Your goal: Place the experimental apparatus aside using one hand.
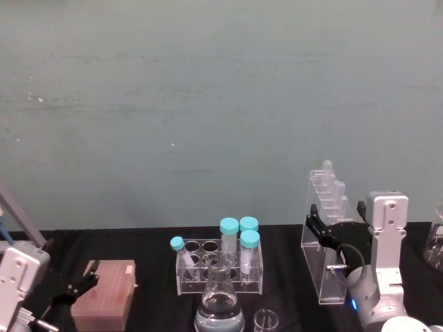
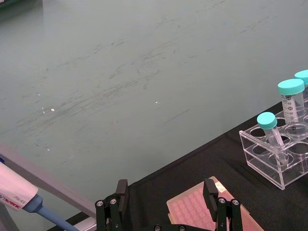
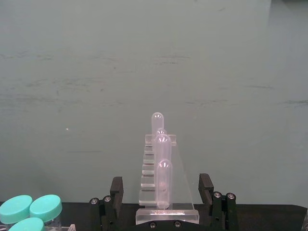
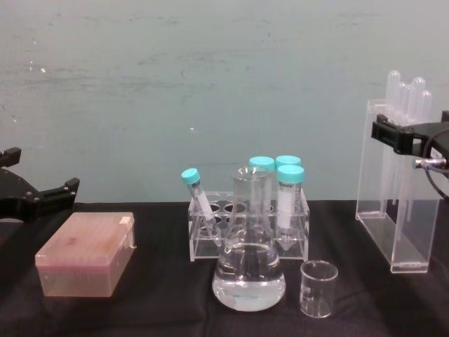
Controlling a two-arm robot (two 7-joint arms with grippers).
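My right gripper (image 3: 161,184) straddles the tall acrylic rack (image 3: 166,214) at the right end of the table (image 4: 161,302). Its fingers are spread wide and grip nothing, aligned to clamp the rack's sides. My left gripper (image 2: 166,185) hangs open over the pink box (image 2: 190,211).

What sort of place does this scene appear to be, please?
Most likely a laboratory bench: a conical flask holding clear liquid, a rack of teal-capped tubes and a pink tip box stand on a black table.
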